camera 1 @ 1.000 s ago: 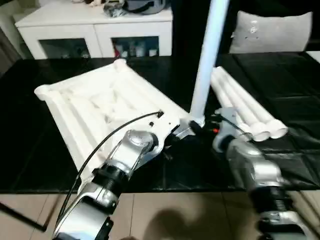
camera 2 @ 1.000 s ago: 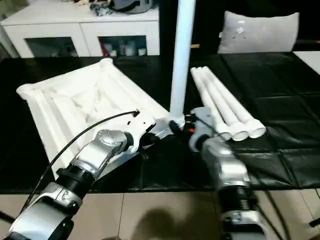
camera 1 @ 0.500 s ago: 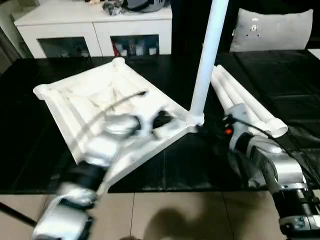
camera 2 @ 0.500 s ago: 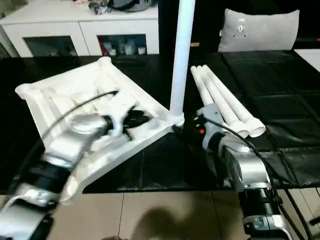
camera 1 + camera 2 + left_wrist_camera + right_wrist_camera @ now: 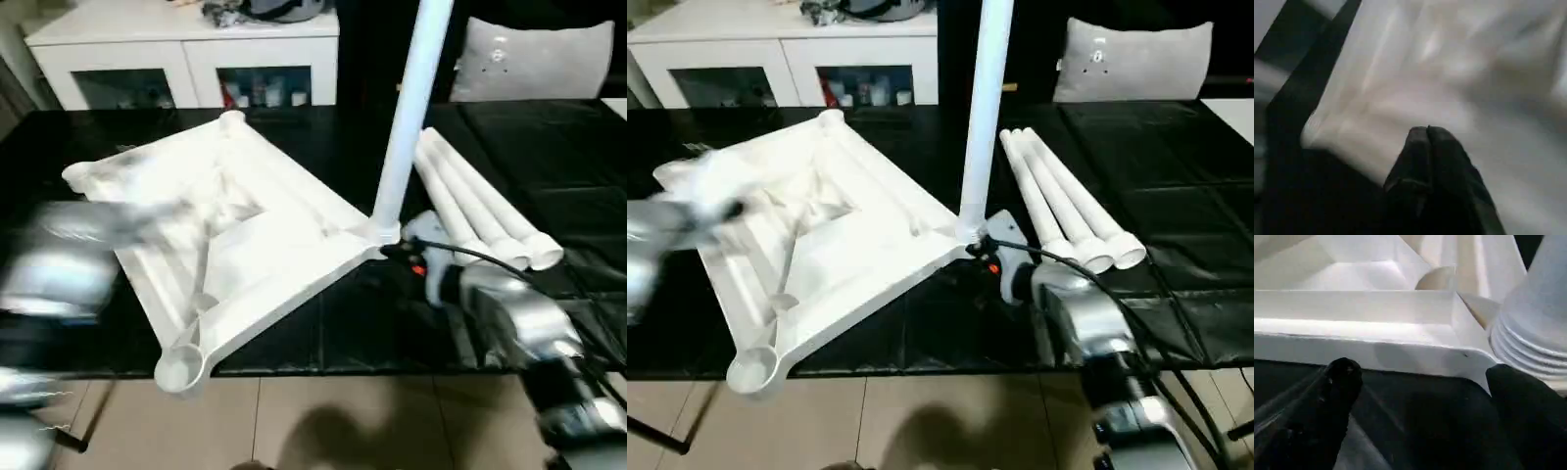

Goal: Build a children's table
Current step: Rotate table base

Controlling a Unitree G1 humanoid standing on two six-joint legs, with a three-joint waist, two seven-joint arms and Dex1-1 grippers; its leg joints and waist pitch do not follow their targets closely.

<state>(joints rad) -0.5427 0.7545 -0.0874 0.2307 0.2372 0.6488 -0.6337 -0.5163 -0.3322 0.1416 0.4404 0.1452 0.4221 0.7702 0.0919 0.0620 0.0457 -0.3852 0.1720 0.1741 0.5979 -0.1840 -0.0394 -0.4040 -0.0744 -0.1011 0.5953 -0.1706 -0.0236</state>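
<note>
The children's table is in parts. Its white square top (image 5: 245, 235) lies upside down, ribs upward, on a black surface. One white leg (image 5: 407, 108) stands upright in the top's right corner socket (image 5: 380, 233). Three more legs (image 5: 480, 211) lie side by side to the right. My right gripper (image 5: 1425, 379) is open just in front of that socket, its fingers (image 5: 1339, 382) wide apart with nothing between them. In the left wrist view my left gripper (image 5: 1427, 129) is shut and empty above the white top. The left arm (image 5: 49, 274) shows as a blur at the far left.
A white cabinet with glass doors (image 5: 186, 59) stands at the back and a grey cushion (image 5: 539, 59) at the back right. The top's near corner socket (image 5: 179, 370) juts over the black surface's front edge onto the tiled floor (image 5: 323, 421).
My left arm has swung off the table top to the far left and its gripper has stayed shut. The right gripper has opened a little wider beside the upright leg's base.
</note>
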